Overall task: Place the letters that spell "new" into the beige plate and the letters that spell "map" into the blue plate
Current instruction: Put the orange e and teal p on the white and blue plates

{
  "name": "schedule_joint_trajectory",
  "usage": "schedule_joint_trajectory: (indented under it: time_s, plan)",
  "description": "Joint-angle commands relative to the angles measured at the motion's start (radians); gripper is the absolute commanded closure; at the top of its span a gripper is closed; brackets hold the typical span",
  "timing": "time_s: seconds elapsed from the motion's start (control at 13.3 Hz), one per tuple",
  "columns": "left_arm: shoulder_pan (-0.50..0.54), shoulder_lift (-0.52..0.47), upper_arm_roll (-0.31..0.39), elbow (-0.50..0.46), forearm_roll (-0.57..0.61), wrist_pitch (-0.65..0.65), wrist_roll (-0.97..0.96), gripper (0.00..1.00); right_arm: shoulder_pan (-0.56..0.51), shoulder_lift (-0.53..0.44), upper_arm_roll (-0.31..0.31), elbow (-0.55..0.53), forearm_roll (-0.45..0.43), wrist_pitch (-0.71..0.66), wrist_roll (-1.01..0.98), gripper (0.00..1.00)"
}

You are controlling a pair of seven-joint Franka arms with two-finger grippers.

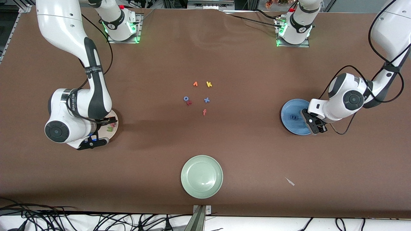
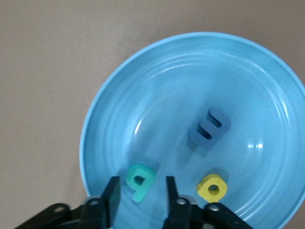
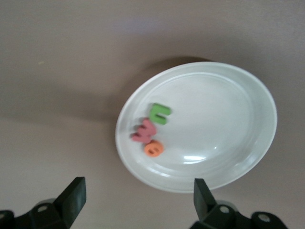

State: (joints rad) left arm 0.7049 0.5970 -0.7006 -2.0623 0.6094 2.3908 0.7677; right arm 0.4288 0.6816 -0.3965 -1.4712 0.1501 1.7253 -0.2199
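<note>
The blue plate (image 2: 157, 86) holds the blue m (image 2: 209, 129), the yellow a (image 2: 212, 187) and the teal p (image 2: 139, 180). My left gripper (image 2: 140, 195) hangs low over the plate, open, its fingers on either side of the teal p with a gap on both sides. In the front view it is at the plate's (image 1: 290, 107) rim. The beige plate (image 3: 224, 119) holds the olive-green n (image 3: 160, 114), the pinkish-red w (image 3: 144, 131) and the orange e (image 3: 154, 149). My right gripper (image 3: 138, 198) is wide open and empty, just off that plate's rim; its arm hides most of the plate (image 1: 115, 128).
A pale green plate (image 1: 202, 176) sits near the front camera. Mid-table lie an orange v (image 1: 195, 84), a yellow k (image 1: 209, 84), a blue ring letter (image 1: 186, 98) touching a red letter (image 1: 189, 103), a blue x (image 1: 206, 100) and an orange-red f (image 1: 204, 112).
</note>
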Motion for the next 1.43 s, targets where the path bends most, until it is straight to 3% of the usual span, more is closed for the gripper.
schedule_joint_trajectory:
  time_s: [0.0,0.23,0.53,0.91,1.13,1.36]
  plan:
    - [0.010,-0.008,-0.034,0.011,0.004,-0.009,0.015,0.00,0.019,-0.010,0.002,0.067,0.011,-0.119,0.004,0.00]
    - [0.008,-0.029,-0.091,0.059,-0.147,-0.102,0.012,0.00,0.028,-0.045,0.001,0.127,0.009,-0.257,0.005,0.00]
    - [-0.065,-0.023,-0.137,0.296,-0.256,-0.443,-0.059,0.00,0.057,-0.095,0.005,0.132,0.006,-0.279,0.010,0.00]
    - [-0.221,-0.029,-0.140,0.470,-0.251,-0.729,-0.477,0.00,-0.051,-0.261,0.243,0.034,-0.079,-0.251,0.184,0.00]
    - [-0.283,-0.083,-0.177,0.531,-0.252,-0.837,-0.771,0.00,-0.175,-0.428,0.390,-0.133,-0.086,-0.149,0.200,0.00]
    - [-0.297,-0.150,-0.233,0.534,-0.248,-0.896,-1.068,0.00,-0.275,-0.560,0.462,-0.215,-0.087,-0.131,0.189,0.00]
